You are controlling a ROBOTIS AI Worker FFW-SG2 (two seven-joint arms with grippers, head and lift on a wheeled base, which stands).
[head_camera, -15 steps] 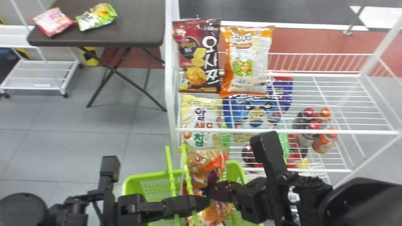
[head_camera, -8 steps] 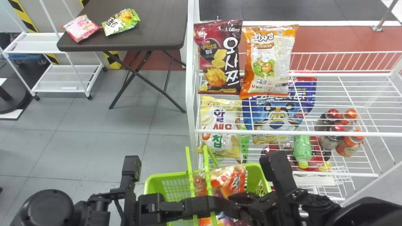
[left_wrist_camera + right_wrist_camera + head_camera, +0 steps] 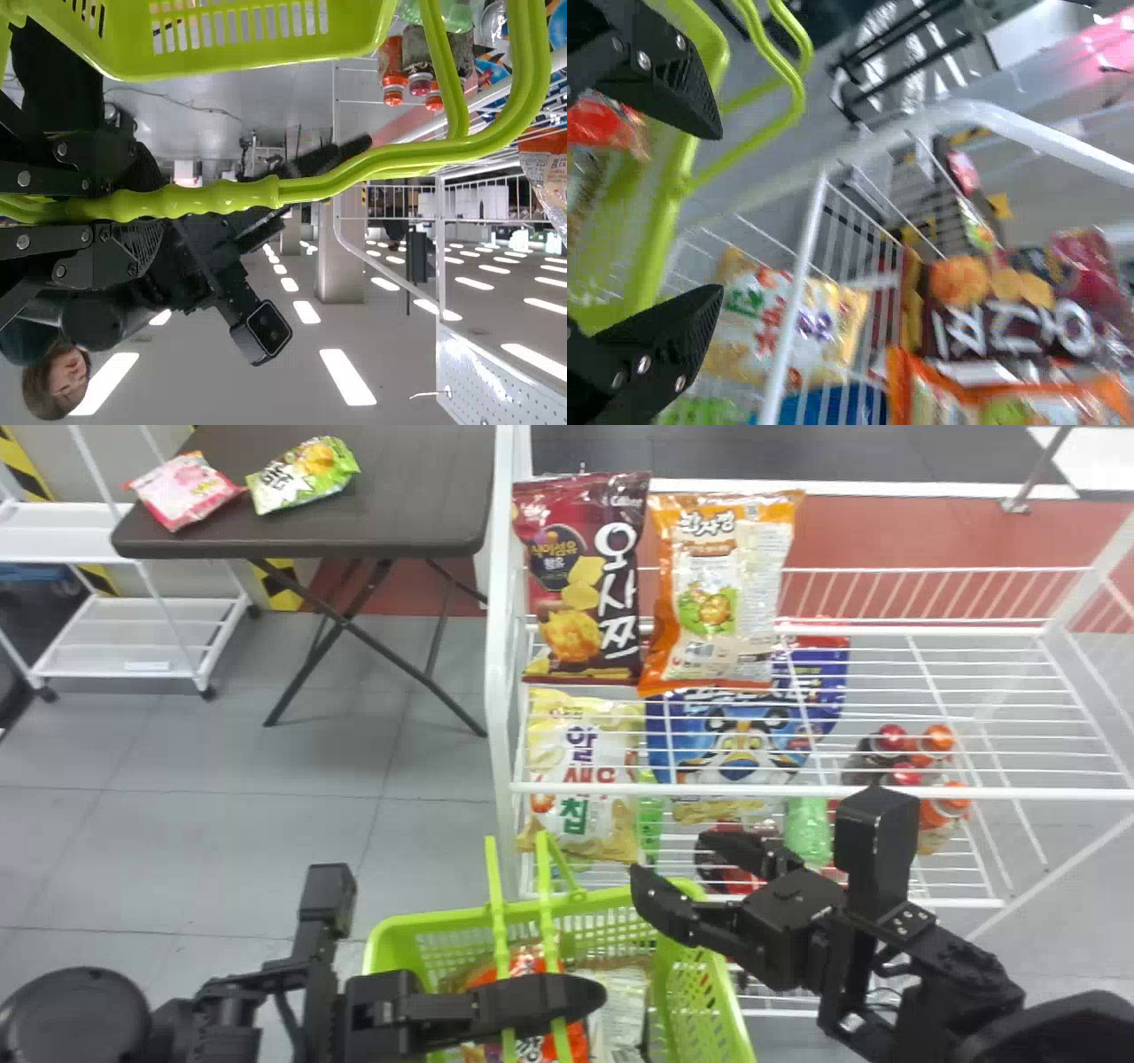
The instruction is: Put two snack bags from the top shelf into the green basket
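Our left pincer (image 3: 585, 996) clenched on the smooth plastic handles (image 3: 497, 921) of our latticed green basket (image 3: 425, 917), crinkly snack bags (image 3: 620, 1005) inside it, our right pincer (image 3: 670, 859) released, fingers spread near the rim, glossy maroon bag (image 3: 580, 576) and orange bag (image 3: 718, 593) upright on the wire top shelf (image 3: 886, 790).

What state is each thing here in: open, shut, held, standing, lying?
Green basket: upright, snack bags inside
Basket handles: raised
Left pincer: shut on the handles
Right pincer: open, empty
Maroon bag: upright, top shelf
Orange bag: upright, top shelf
Yellow bag: upright, shelf below
Folding table: unfolded
Pink bag: lying on the table
Green bag: lying beside it
Orange bottles: capped
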